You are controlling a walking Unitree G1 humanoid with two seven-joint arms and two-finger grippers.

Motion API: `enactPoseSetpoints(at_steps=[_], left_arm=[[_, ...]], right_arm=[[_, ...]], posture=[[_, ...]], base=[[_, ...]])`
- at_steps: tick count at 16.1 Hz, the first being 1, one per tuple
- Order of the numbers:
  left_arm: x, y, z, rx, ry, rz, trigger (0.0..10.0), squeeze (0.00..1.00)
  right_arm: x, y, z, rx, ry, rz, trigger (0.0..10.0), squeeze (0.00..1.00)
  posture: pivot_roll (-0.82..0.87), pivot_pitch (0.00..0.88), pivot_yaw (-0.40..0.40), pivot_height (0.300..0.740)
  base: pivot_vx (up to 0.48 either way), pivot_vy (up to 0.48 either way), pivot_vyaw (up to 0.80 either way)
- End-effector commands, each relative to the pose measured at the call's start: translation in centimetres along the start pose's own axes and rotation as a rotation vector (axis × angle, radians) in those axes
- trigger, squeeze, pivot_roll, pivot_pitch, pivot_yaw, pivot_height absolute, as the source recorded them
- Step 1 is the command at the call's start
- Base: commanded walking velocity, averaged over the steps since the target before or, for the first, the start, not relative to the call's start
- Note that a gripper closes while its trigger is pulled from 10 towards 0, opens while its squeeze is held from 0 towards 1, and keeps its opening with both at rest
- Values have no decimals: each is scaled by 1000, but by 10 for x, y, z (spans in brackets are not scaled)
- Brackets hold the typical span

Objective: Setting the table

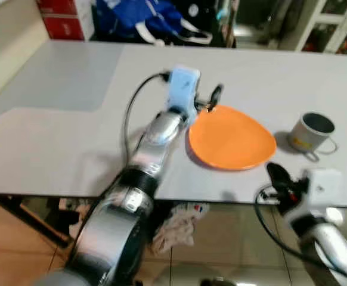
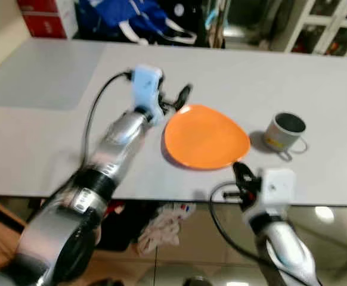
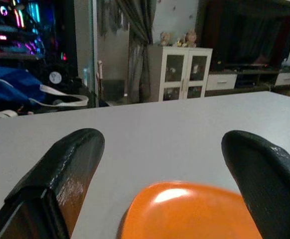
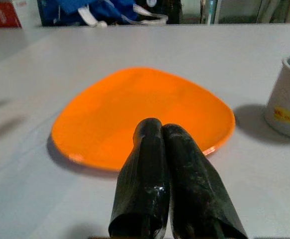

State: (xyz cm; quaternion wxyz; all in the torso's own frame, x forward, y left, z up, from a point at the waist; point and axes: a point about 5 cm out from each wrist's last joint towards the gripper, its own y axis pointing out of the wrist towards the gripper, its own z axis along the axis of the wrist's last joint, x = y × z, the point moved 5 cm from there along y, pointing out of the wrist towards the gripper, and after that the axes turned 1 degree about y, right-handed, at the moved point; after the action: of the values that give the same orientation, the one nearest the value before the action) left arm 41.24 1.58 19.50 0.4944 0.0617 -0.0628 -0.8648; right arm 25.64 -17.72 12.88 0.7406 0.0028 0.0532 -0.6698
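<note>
Resting flat on grey table [image 1: 72, 149]: orange plate [image 1: 230, 138], grey mug [image 1: 312, 132] just beside. Left wrist view adds white cabinet [image 3: 180, 72] beyond table. Left gripper [image 3: 170, 164] fingers spread wide at plate's rim, empty. Right gripper [image 4: 161, 144] fingers pressed together, empty, near plate's near edge.

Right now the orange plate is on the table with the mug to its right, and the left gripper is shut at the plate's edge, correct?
Not quite. The left gripper is open at the orange plate's edge; the left wrist view shows its fingers wide apart. The mug does stand to the plate's right on the table.

One orange plate [image 1: 230, 138] and one grey mug [image 1: 311, 132].
</note>
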Motion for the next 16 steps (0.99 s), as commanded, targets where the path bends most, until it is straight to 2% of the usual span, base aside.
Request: enactPoseSetpoints(at_steps=[1,2,3,4,5,6,7,9,10,11,12,13,14,15,16], left_arm=[[-3,-6,5,10,25,-28,10000,0],[-10,-14,4,14,38,-18,10000,0],[-26,-35,-4,-13,66,20,10000,0],[-32,-44,-8,-23,82,39,10000,0],[-36,-54,-16,-49,67,64,10000,0],[-41,-77,-31,-91,76,103,10000,0],[-41,-83,-35,-96,89,108,10000,0],[-45,-111,-54,-129,130,135,10000,0],[-38,-141,-71,-177,275,44,10000,0],[-31,-158,-83,-214,359,-35,10000,0],[-41,-168,-86,-250,239,41,10000,0],[-45,-169,-86,-254,183,78,10000,0],[-50,-164,-78,-236,120,127,10000,0],[-47,-149,-67,-193,101,132,10000,0],[-45,-147,-64,-186,116,131,10000,0]], right_arm=[[1,5,-1,11,-8,-10,10000,0],[0,10,-1,19,-5,-5,10000,0],[-3,21,-1,41,3,-4,10000,0],[-3,26,-1,47,6,-5,10000,0],[-4,31,0,56,9,-6,10000,0],[-3,40,0,68,7,-18,10000,0],[-2,42,0,70,6,-23,10000,0],[0,43,-3,75,-4,-39,10000,0],[-1,39,-11,72,-22,-33,10000,0],[-3,36,-18,61,-28,-16,10000,0],[-4,32,-27,37,-25,-3,10000,0],[-4,30,-31,24,-19,-1,10000,0],[-5,28,-36,6,-26,3,10000,0],[-5,30,-37,4,-21,-1,10000,0],[-5,30,-37,6,-21,-1,10000,0]], posture=[[-85,0,-12,740],[-65,0,-10,740],[-34,0,-8,740],[-16,0,-9,740],[-13,0,-10,740],[-10,0,-16,740],[-9,0,-18,740],[-11,0,-17,740],[-16,0,-9,740],[-23,0,-9,740],[-27,0,-6,740],[-27,0,-6,740],[-27,0,-6,740],[-30,0,-6,740],[-33,0,-6,740]], base=[[0,0,0],[0,0,0],[0,0,0],[0,0,0],[0,0,0],[0,0,0],[0,0,0],[0,0,0],[0,0,0],[0,0,0],[0,0,0],[0,0,0],[0,0,0],[0,0,0],[0,0,0]])
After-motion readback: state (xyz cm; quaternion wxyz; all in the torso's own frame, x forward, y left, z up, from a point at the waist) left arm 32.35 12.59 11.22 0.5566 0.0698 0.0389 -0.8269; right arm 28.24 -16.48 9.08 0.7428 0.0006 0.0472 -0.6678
